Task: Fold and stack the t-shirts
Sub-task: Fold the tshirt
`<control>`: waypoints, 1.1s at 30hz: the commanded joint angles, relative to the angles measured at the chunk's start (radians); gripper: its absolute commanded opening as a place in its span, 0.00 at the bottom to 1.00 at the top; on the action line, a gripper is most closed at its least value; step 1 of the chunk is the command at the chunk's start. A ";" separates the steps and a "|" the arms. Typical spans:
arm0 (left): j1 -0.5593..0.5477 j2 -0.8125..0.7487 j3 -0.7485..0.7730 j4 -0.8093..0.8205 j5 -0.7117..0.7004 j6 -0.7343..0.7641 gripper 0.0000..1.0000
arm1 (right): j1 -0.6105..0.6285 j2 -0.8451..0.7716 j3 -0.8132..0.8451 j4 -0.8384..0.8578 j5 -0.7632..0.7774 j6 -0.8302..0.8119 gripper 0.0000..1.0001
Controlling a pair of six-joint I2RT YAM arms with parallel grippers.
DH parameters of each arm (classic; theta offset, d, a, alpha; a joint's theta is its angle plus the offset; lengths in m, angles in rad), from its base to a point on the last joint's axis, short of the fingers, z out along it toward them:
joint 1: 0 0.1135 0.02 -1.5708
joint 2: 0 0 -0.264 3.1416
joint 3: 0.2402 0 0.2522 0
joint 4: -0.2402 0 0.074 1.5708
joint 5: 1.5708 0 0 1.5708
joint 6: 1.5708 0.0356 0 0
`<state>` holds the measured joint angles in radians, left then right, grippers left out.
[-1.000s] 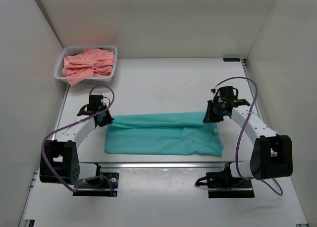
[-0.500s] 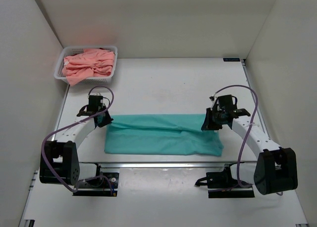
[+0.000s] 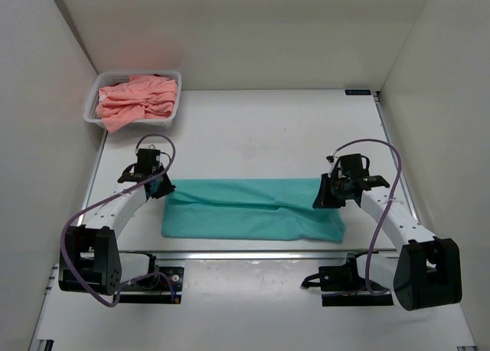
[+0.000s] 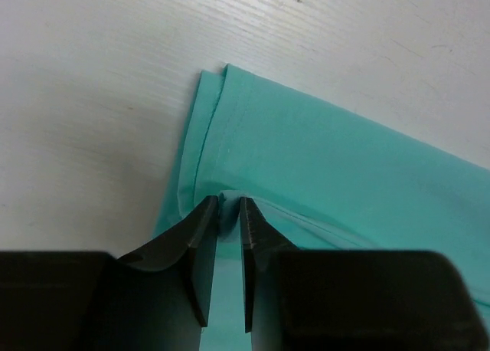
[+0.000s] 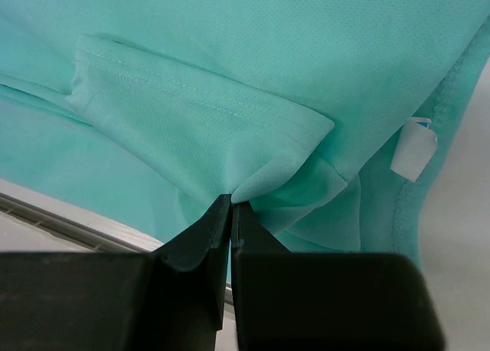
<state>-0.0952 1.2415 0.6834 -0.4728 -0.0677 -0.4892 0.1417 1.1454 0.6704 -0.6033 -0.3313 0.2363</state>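
A teal-green t-shirt (image 3: 253, 211) lies as a long folded band across the near part of the table. My left gripper (image 3: 158, 185) is slightly open on its far left edge; in the left wrist view (image 4: 228, 204) a pinch of teal cloth sits between the fingertips. My right gripper (image 3: 323, 195) is shut on its far right edge; in the right wrist view (image 5: 232, 200) cloth bunches at the tips, and the white neck label (image 5: 413, 147) shows to the right. Salmon-pink t-shirts (image 3: 138, 100) lie crumpled in the basket.
A white mesh basket (image 3: 99, 90) stands at the far left corner of the table. White walls close in the left, right and back. The table's metal front edge (image 3: 253, 254) runs just below the shirt.
The right gripper has moved a little toward the near edge. The teal band is about as wide as before.
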 commanded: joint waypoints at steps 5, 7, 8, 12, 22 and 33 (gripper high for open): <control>-0.005 -0.040 0.056 -0.101 -0.055 -0.090 0.45 | 0.024 -0.038 -0.011 -0.027 0.023 0.026 0.14; 0.005 -0.034 0.083 -0.102 -0.058 -0.097 0.46 | 0.016 -0.044 -0.008 -0.042 0.021 0.058 0.25; 0.003 -0.027 0.096 -0.107 -0.069 -0.101 0.48 | 0.016 -0.049 -0.003 -0.049 0.015 0.079 0.29; 0.008 0.004 0.180 -0.113 -0.069 -0.103 0.48 | 0.022 -0.052 0.024 -0.119 0.052 0.115 0.44; -0.070 0.090 0.326 -0.076 -0.080 -0.013 0.41 | 0.015 -0.027 0.124 -0.208 0.127 0.190 0.52; -0.245 0.182 0.163 0.031 -0.026 0.009 0.32 | 0.142 0.204 0.118 -0.119 0.147 0.282 0.43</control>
<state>-0.3149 1.4220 0.8616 -0.4778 -0.0952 -0.4995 0.2646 1.3018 0.7818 -0.7532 -0.2199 0.4782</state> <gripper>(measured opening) 0.323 0.434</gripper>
